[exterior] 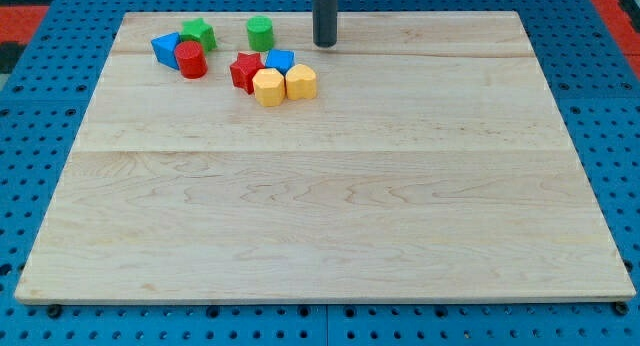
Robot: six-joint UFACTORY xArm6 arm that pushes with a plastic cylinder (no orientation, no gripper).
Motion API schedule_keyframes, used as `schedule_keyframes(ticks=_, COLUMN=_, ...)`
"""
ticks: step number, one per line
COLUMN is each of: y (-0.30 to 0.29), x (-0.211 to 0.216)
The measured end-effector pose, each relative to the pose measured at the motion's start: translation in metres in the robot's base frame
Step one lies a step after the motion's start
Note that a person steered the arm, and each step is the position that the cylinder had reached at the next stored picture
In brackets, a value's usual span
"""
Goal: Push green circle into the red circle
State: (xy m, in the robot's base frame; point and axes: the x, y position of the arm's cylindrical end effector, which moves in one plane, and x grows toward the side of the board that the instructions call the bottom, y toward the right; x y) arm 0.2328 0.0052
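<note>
We are resting our bare rod's tip (325, 44) on the wooden board (330, 226) near the view's top, holding nothing, just right of the green circle (260, 32); the red circle (191, 60) is sitting farther left, touching a blue block (165, 49).

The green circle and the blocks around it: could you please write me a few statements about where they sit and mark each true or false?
1. My tip is at the view's right of the green circle. True.
2. The green circle touches the red circle. False: they are apart, with the green star near the red circle.
3. The two yellow blocks sit side by side. True.
4. All blocks lie near the view's bottom. False: they cluster near the top of the wooden board.
</note>
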Motion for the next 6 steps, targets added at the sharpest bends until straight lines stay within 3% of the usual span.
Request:
schedule_keyframes(ticks=1, y=-0.009, x=-0.030)
schedule_keyframes(ticks=4, y=-0.132, x=0.023)
schedule_keyframes(ticks=5, y=-0.102, x=0.020)
schedule_keyframes(ticks=6, y=0.012, x=-0.002)
